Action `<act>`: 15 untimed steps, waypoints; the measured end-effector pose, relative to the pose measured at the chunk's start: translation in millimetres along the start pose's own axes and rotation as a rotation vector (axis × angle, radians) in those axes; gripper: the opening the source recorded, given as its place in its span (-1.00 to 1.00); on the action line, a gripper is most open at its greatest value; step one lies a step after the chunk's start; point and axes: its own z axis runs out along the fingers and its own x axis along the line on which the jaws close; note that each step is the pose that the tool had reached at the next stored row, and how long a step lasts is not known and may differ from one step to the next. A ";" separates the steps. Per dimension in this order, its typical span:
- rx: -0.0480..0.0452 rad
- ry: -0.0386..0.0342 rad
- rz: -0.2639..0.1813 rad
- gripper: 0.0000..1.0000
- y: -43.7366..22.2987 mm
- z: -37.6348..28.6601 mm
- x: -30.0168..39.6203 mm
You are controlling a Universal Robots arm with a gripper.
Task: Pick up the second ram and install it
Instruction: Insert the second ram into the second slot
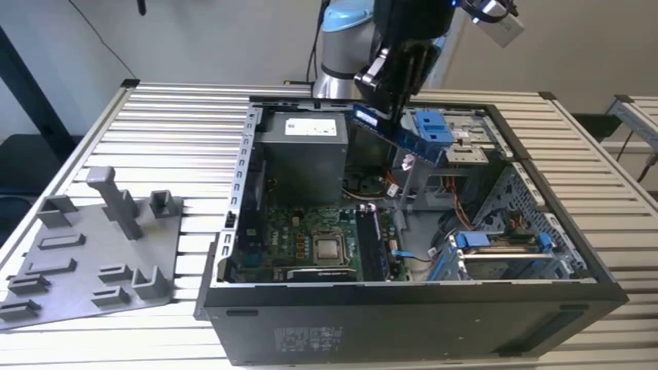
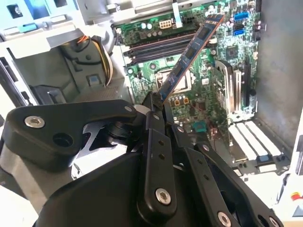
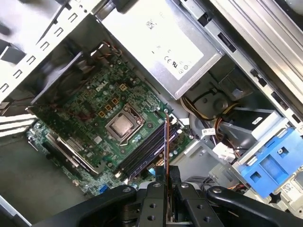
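Observation:
The second ram (image 1: 399, 134) is a long dark circuit-board stick, held tilted in the air above the open computer case (image 1: 411, 308). My gripper (image 1: 378, 106) is shut on it near its middle. In the second wrist view the ram (image 2: 189, 56) slants out from the gripper (image 2: 156, 103) over the green motherboard (image 2: 208, 71). In the first wrist view the ram (image 3: 166, 142) shows edge-on, clamped in the gripper (image 3: 166, 177) above the memory slots (image 3: 144, 153). The memory slots (image 1: 370, 247) lie well below the stick, beside the processor (image 1: 329, 248).
A grey power supply (image 1: 303, 154) fills the case's far corner, with blue drive caddies (image 1: 437, 123) on the exterior view's right. Cables (image 3: 203, 101) run beside the slots. A grey holder tray (image 1: 92, 254) with upright posts rests on the slatted table (image 1: 185, 116) at the left.

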 end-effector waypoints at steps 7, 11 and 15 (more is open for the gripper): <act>0.0008 0.0007 0.088 -0.72 0.0 0.8 0.0; 0.0013 0.0011 0.140 -0.72 0.0 1.2 0.0; 0.0017 0.0014 0.191 -0.72 0.0 1.7 0.0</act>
